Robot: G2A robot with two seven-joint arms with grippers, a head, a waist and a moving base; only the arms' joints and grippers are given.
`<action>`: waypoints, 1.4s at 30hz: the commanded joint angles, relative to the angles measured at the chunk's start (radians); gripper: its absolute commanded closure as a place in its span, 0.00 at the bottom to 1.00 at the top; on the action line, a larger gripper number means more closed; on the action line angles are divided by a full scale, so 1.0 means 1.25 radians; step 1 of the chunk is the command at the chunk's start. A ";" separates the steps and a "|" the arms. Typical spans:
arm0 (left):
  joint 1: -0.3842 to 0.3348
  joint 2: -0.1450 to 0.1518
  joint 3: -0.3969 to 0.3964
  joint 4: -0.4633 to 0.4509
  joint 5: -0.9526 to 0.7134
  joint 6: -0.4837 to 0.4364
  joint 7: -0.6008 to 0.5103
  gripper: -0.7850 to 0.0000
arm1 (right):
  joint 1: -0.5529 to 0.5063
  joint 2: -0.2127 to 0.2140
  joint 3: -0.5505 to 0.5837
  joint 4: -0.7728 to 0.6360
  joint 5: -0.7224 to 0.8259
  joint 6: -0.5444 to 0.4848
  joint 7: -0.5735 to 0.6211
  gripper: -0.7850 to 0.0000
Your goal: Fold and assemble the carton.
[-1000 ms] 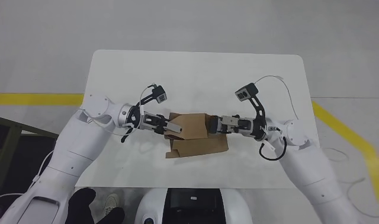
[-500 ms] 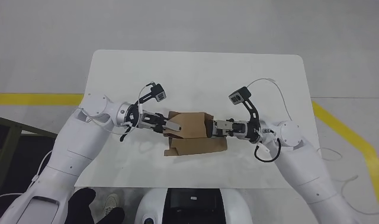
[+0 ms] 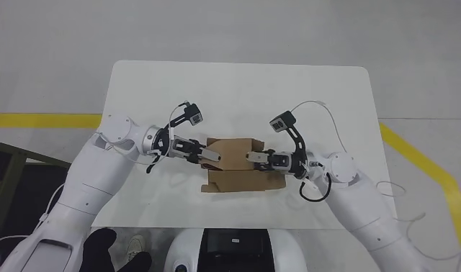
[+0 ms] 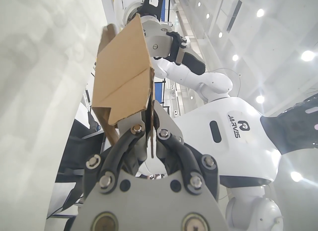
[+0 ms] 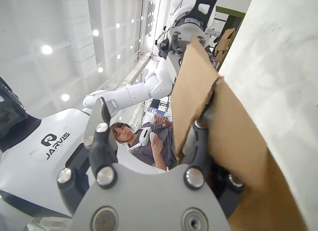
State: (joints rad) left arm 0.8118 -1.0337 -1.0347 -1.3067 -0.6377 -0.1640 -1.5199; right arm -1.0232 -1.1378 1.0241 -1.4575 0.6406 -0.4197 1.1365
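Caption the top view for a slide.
Left hand shut on the carton, open right hand at its opposite end, over the white table.

right end effector (image 3: 249,157): moved left, now further in over the carton (image 3: 232,150) | right arm: drawn nearer the body | carton: near flap now more level

carton (image 3: 234,173) held above table (image 3: 238,85), middle of the edge nearest the robot | left gripper (image 3: 212,155) at carton's left end, clamped on a flap edge | right gripper (image 3: 252,157) over carton's right part, a panel between its spread fingers | grippers face each other across carton
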 commanded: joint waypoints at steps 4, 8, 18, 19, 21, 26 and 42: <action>0.002 0.000 0.001 -0.005 0.001 0.002 -0.004 1.00 | 0.014 0.002 0.007 0.010 -0.031 0.011 0.015 0.24; 0.001 0.000 0.001 -0.007 0.002 0.004 -0.007 1.00 | 0.026 0.003 0.010 0.017 -0.058 0.025 0.033 0.32; 0.002 -0.001 0.006 -0.015 0.003 0.004 -0.013 1.00 | 0.039 0.002 0.008 0.032 -0.076 0.036 0.049 0.71; 0.002 -0.001 0.007 -0.016 0.002 0.005 -0.013 1.00 | 0.040 0.002 0.008 0.034 -0.078 0.037 0.049 0.71; 0.001 -0.001 0.009 -0.018 0.003 0.005 -0.013 1.00 | 0.042 0.002 0.008 0.036 -0.082 0.041 0.051 0.74; 0.000 0.001 0.014 -0.021 -0.002 0.003 -0.013 1.00 | 0.049 0.002 0.006 0.041 -0.091 0.050 0.063 0.85; -0.011 0.012 0.023 -0.025 -0.011 0.001 -0.013 0.00 | 0.053 0.004 0.010 0.042 -0.123 0.058 0.067 1.00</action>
State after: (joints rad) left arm 0.7989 -1.0200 -1.0032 -1.3377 -0.6486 -0.1632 -1.5359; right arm -0.9575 -1.1338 1.0354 -1.4038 0.4937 -0.3490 1.2220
